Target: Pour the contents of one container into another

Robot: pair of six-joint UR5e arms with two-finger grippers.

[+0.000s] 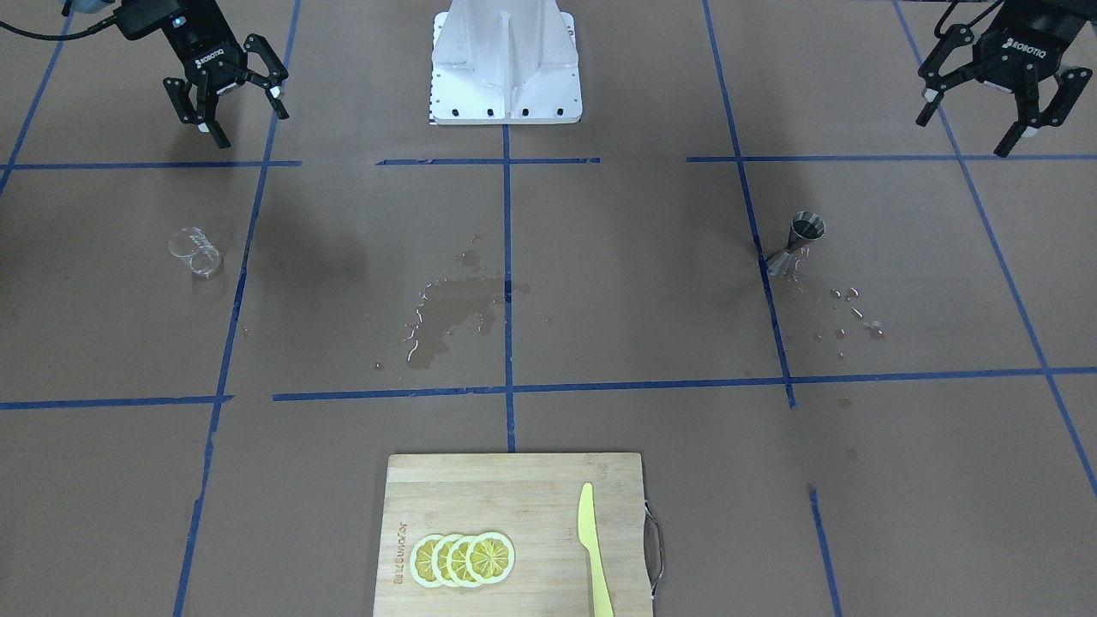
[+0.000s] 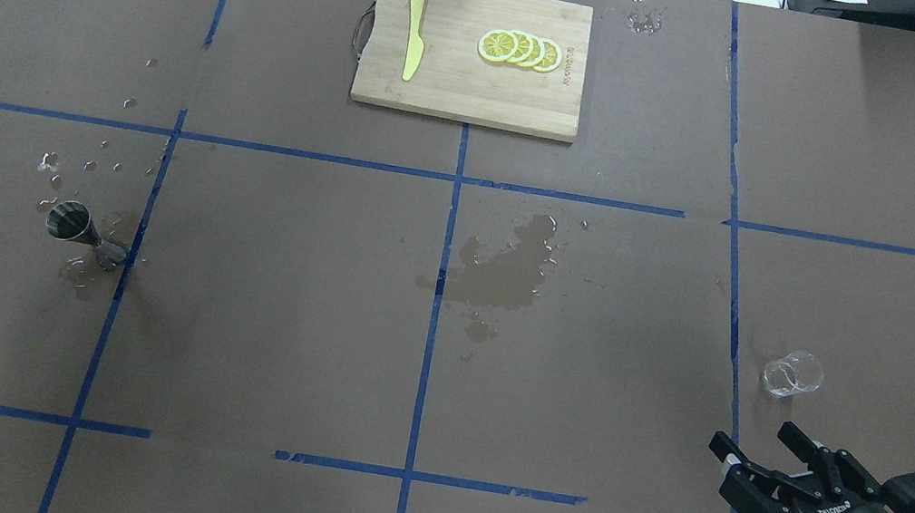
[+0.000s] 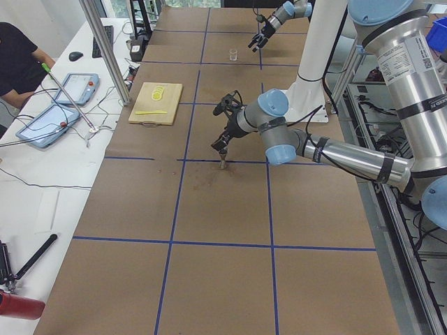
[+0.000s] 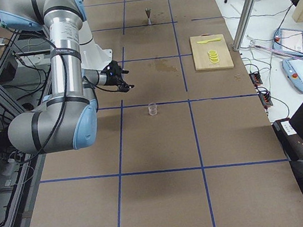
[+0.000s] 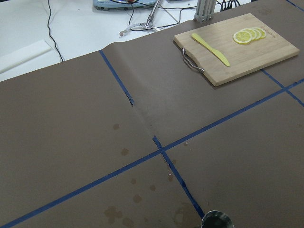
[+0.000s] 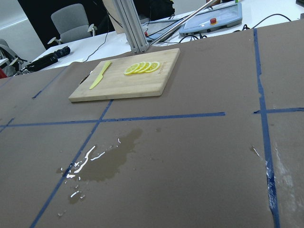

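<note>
The clear glass cup stands upright on the table's right side and also shows in the front view. I cannot tell whether it holds liquid. My right gripper hangs open and empty a short way nearer the robot than the cup, apart from it. The steel jigger stands upright on the left side by a blue tape line, with droplets around it. My left gripper is open and empty, above and behind the jigger. The left wrist view shows only the jigger's rim at its bottom edge.
A wet spill darkens the middle of the table. At the far edge lies a wooden cutting board with lemon slices and a yellow knife. The robot's white base sits at the near edge.
</note>
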